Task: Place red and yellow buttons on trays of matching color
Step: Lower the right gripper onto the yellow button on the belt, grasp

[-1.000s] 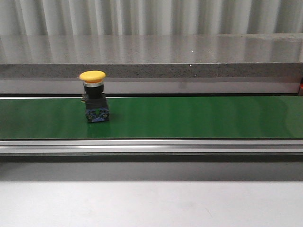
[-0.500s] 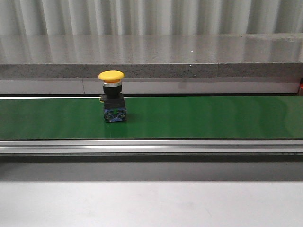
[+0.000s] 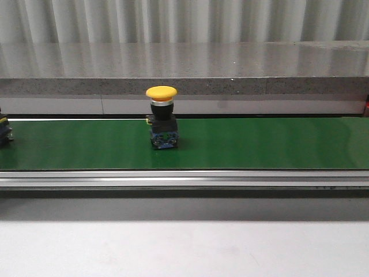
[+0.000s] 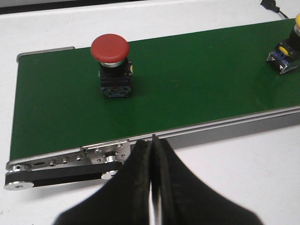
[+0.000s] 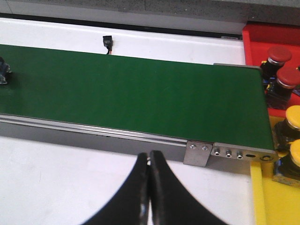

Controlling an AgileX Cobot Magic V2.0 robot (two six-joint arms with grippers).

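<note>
A yellow button [image 3: 162, 118] stands upright on the green belt [image 3: 259, 144], left of centre; it also shows in the left wrist view as the yellow button [image 4: 288, 54] at the frame edge. A red button [image 4: 110, 65] stands upright on the belt near its end roller. My left gripper [image 4: 152, 140] is shut and empty, over the white table just short of the belt's rail. My right gripper [image 5: 149, 157] is also shut and empty, before the rail near the belt's other end. Beyond that end lie a red tray [image 5: 269, 37] and a yellow tray [image 5: 267, 201].
The red tray holds two red buttons [image 5: 280, 54]. Two yellow buttons [image 5: 294, 117] stand in the yellow tray. A metal rail [image 3: 184, 179] runs along the belt's near side, and a grey ledge [image 3: 184, 86] runs behind it. A small black connector [image 5: 108, 43] lies beyond the belt.
The yellow button has ridden the belt to the right, from the left part toward the middle. A second button's dark base has come into the front view at the left edge.
</note>
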